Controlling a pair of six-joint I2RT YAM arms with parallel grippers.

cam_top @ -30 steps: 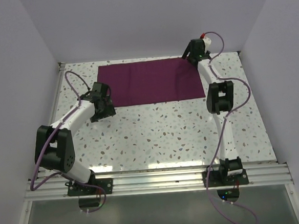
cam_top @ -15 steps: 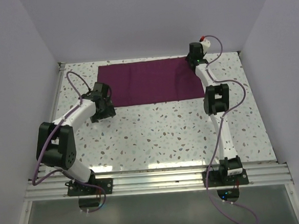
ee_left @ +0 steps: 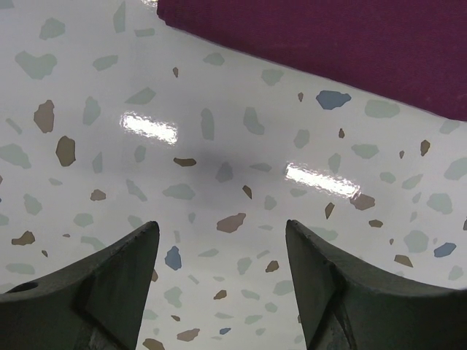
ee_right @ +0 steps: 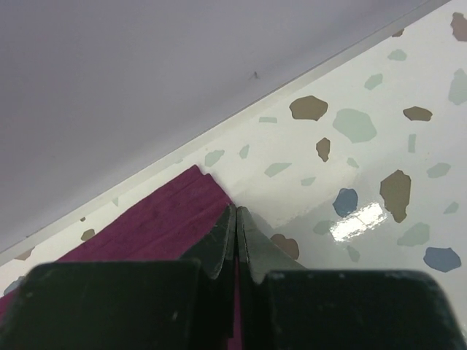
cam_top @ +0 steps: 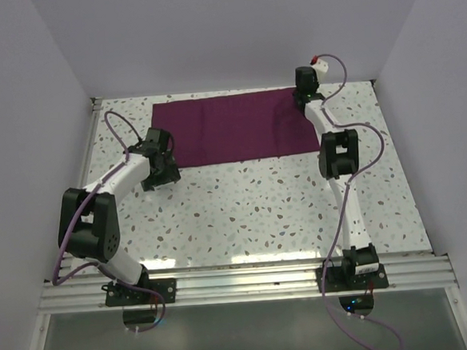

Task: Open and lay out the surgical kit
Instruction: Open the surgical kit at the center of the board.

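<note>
At the far right corner of the maroon cloth wrap (ee_right: 164, 215), the right gripper (ee_right: 235, 213) is pinched fully together; whether fabric is caught I cannot tell. Beside the wrap's near left corner, the left gripper (ee_left: 222, 232) hangs spread wide over the speckled table (ee_left: 219, 146). The wrap lies flat and folded near the table's far edge.

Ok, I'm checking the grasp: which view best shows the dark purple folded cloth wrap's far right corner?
Right wrist: the dark purple folded cloth wrap shows its layered corner right at the shut right gripper, seemingly pinched. Top external shows the whole cloth, but the gripper covers that corner. Left wrist shows only a near edge.
</note>
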